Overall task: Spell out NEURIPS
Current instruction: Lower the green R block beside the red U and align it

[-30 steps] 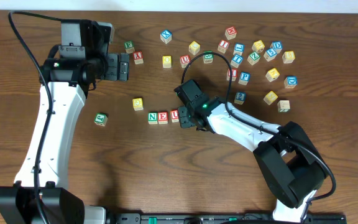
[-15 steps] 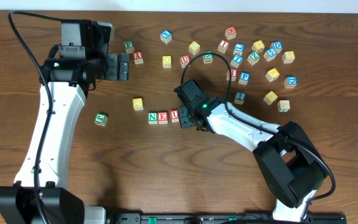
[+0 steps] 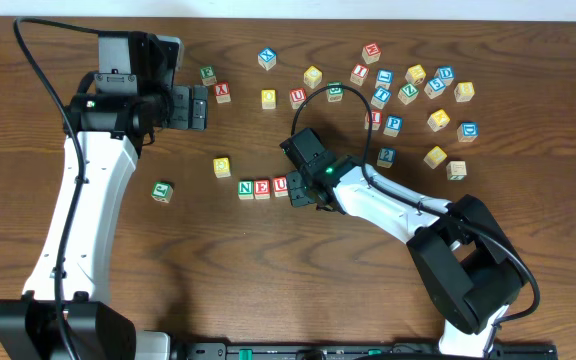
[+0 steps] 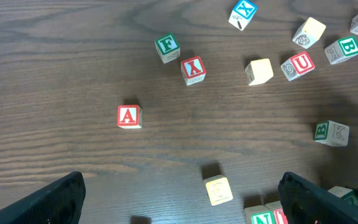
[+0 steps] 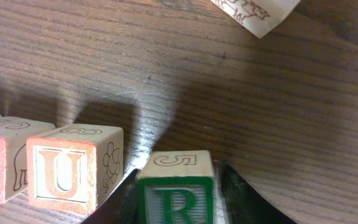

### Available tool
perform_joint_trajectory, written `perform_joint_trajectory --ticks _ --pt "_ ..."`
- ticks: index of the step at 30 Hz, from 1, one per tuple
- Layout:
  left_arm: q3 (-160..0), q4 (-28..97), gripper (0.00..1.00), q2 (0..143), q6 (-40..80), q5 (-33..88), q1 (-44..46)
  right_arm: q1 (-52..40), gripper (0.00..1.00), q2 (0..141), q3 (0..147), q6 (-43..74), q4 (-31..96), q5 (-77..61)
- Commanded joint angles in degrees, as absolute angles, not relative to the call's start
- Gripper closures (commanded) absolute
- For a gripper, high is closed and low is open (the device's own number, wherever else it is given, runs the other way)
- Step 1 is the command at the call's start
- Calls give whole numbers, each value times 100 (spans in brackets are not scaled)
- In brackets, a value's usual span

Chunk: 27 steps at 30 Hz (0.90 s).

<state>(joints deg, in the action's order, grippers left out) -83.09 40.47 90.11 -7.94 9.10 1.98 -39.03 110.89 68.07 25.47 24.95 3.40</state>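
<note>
R cube (image 5: pixel 178 186), green letter: sits between my right end effector's (image 3: pixel 304 190) fingers, which are clamped on its two sides. The wrist view cuts off its base, so I cannot tell whether it rests on the bench (image 3: pixel 188 260) or hangs just above it.

At 9 o'clock from R, just beside it with a thin gap showing: U cube (image 5: pixel 73 167), red letter. It stands upright, face toward the wrist camera.
- R's front face looks a touch nearer the camera than U's.
- The row line is therefore not quite true yet.

Further toward 9 o'clock, touching in a line, are E cube (image 3: pixel 262 187) and then N cube (image 3: pixel 246 187).

Tally, as I judge it:
- N, E and U are placed.
- R is at its slot but not released.
- I, P and S are left, so I am roughly at the halfway mark.

Supply is the scatter of loose cubes (image 3: pixel 413 85) toward 1 to 2 o'clock from the row.
- P cube (image 3: pixel 394 124), blue letter, is readable there.
- A red cube that reads like I (image 3: pixel 359 74) lies beyond it.
- I cannot pick out an S at this size.

The open bench at 3 o'clock of R is where the rest would go, though my own forearm lies over it now.

Left end effector (image 3: pixel 200 107): fingers wide apart and holding nothing. It hovers well apart from the row at 10 o'clock. The A cube (image 4: pixel 128 116) is below it, which the word does not need.
</note>
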Motion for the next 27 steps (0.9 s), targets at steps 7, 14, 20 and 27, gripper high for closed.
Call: perform_joint_trajectory --ticks 7,14,20,27 --pt "-8458 4049 2 8986 -856 945 178 -3942 67 11166 6849 2565 2512 349" --pt "-8458 4049 2 8986 -856 945 178 -3942 66 11166 6864 2565 2534 351" --pt "-8455 4049 2 8986 -856 945 178 -3942 67 11166 6963 2547 2648 355" --pt "-8455 4049 2 8986 -854 945 178 -3942 66 11166 7059 2499 2705 395"
